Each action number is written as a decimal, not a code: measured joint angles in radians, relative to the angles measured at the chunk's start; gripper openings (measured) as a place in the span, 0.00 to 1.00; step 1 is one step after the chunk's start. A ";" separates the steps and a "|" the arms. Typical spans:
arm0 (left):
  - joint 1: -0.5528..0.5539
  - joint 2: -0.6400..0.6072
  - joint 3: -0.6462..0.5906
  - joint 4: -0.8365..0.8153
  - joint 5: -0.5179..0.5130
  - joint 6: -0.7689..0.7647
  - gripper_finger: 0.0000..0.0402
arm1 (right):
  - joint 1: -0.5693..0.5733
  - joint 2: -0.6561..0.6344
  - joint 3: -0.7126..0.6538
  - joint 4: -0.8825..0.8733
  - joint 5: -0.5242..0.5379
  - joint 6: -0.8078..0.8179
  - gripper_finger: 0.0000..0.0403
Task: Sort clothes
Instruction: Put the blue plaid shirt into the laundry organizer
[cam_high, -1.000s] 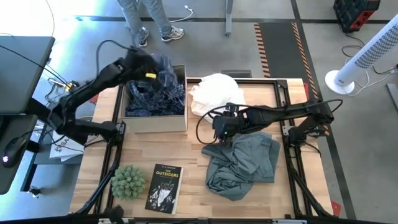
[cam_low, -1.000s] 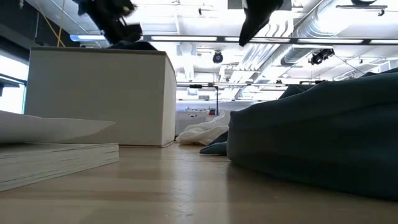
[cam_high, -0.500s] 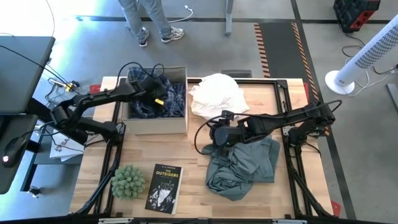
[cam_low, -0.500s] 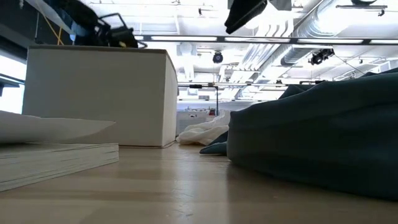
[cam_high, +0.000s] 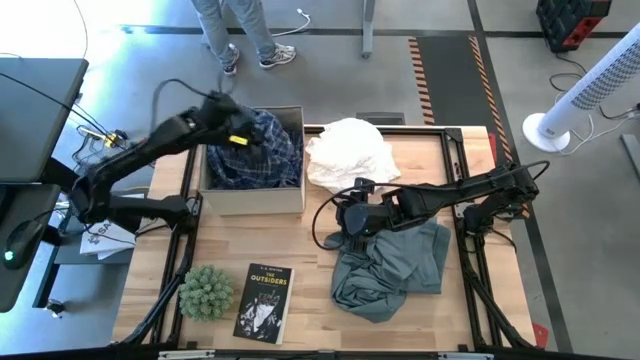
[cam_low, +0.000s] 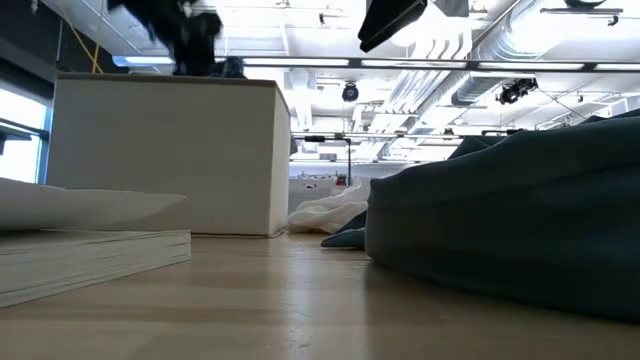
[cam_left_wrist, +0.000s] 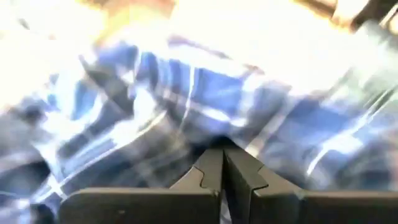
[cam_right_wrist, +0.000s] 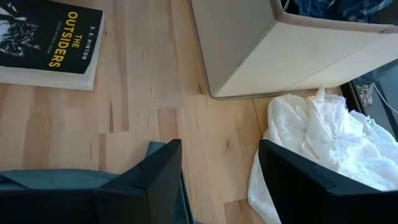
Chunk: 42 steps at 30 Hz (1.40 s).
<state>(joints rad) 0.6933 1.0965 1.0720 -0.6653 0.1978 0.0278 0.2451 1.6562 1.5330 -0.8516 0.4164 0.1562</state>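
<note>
left end effector (cam_high: 236, 135) pinches plaid shirt (cam_high: 262, 152) over box (cam_high: 252, 196); right end effector (cam_high: 345, 222) wide.

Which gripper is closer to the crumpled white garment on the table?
The right gripper, open, hovers just in front of the crumpled white garment, above the grey-green shirt. The left gripper is shut on the plaid shirt over the tan cardboard box.

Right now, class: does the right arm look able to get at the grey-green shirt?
Probably yes. The right end effector hangs open just above the grey-green shirt, at its edge nearest the box. Nothing lies on that edge; the white garment sits apart, farther back.
</note>
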 joint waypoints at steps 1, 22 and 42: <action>-0.004 -0.029 0.014 0.012 0.000 -0.017 0.00 | 0.000 0.000 0.000 0.001 0.000 0.000 0.52; 0.057 0.002 -0.490 0.544 -0.559 -0.064 0.00 | 0.000 0.001 0.000 0.004 0.001 0.001 0.52; -0.175 -0.168 -0.462 0.805 -0.655 -0.080 0.00 | 0.007 0.001 0.000 0.031 0.002 -0.007 0.52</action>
<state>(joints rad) 0.5185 0.9282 0.6098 0.1401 -0.4571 -0.0522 0.2523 1.6569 1.5333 -0.8210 0.4179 0.1497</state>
